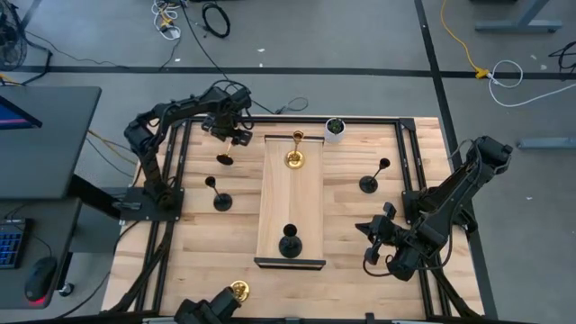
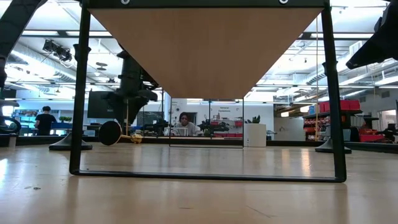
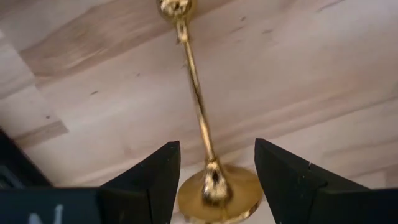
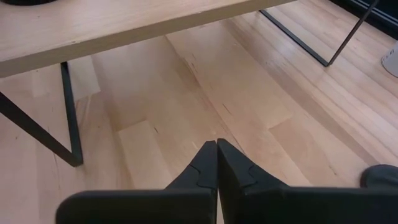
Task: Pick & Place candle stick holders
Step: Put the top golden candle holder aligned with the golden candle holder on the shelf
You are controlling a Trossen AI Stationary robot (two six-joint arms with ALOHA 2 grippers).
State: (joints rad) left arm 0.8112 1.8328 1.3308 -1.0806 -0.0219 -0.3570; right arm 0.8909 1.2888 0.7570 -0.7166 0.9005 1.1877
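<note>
- Gold candle stick holder (image 3: 198, 106) sits off the shelf's (image 1: 290, 202) far-left corner, between the left gripper's (image 3: 216, 146) wide-spread fingers and apparently ungripped.
- Reach step, I judge; next comes closing on the stem.
- Right gripper (image 4: 216, 144), fingers pressed together, waits right of the shelf.

In the left wrist view the gold holder (image 3: 202, 149) lies between the left pincer (image 3: 216, 180) fingers, but its base is cut by the picture's edge. Whether the fingers touch it I cannot tell.

In the high view another gold holder (image 1: 238, 290) at the near edge of the surface (image 1: 351, 234) is partly covered by a dark mount.

In the right wrist view a black holder (image 4: 380, 176) shows only an edge of its base — the rest is cut off.

In the low view a person (image 2: 183, 124) behind the raised shelf (image 2: 208, 46) is too small to describe.
</note>
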